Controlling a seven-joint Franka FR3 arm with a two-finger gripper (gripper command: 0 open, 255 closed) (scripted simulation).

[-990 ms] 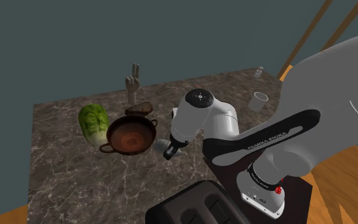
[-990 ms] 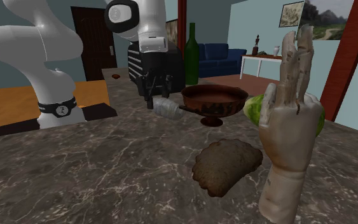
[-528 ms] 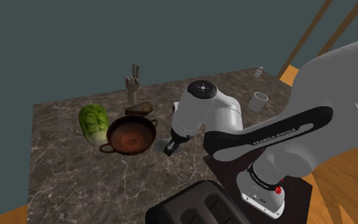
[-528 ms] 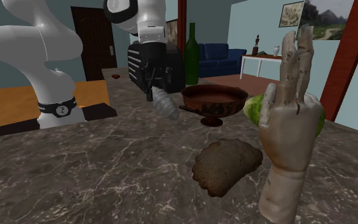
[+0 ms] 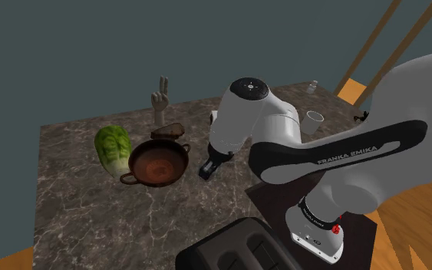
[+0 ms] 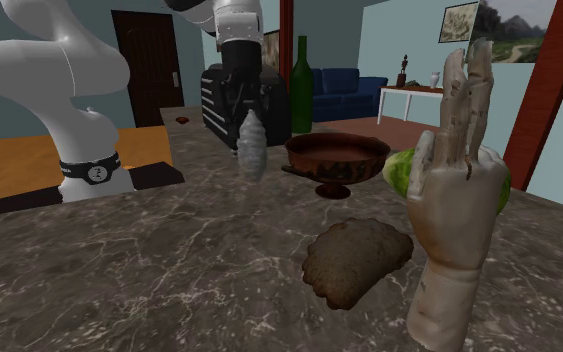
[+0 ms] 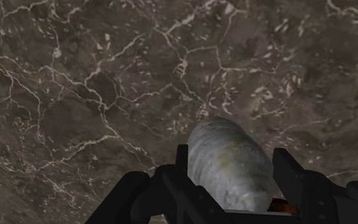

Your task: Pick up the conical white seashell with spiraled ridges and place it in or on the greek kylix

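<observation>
One shell (image 6: 252, 148), pale and ridged, hangs clasped between the two black fingers of the end effector (image 7: 233, 164) (the jaws stand narrow, pressed on its flanks in the wrist view); it appears to be clear of the marbled table (image 6: 169, 270), hanging lengthwise below the fingers. The kylix (image 6: 337, 152), a dark reddish-brown footed bowl, stands near, at about three o'clock of the shell in the second exterior view and at about nine o'clock of the end effector in the shoulder view.

The step in hand, as we judge it, is the carry. We would keep the shell's lower end above the bowl's rim all the way across, since the kylix stands raised on its foot and a low pass could knock it; we would centre over the bowl before descending, then go low before letting go, so the shell neither bounces nor rolls out. The grip seems to sit near one end, so a slow, steady move should limit swinging.

Some things we cannot settle: where the pads meet the shell is hidden behind its own bulk; the arm's wrist masks the gap between shell and table in the shoulder view; the wooden hand (image 6: 459, 200) in the foreground covers part of the green cabbage (image 6: 399, 166) beyond the kylix, and its base is cut off at the edge.
</observation>
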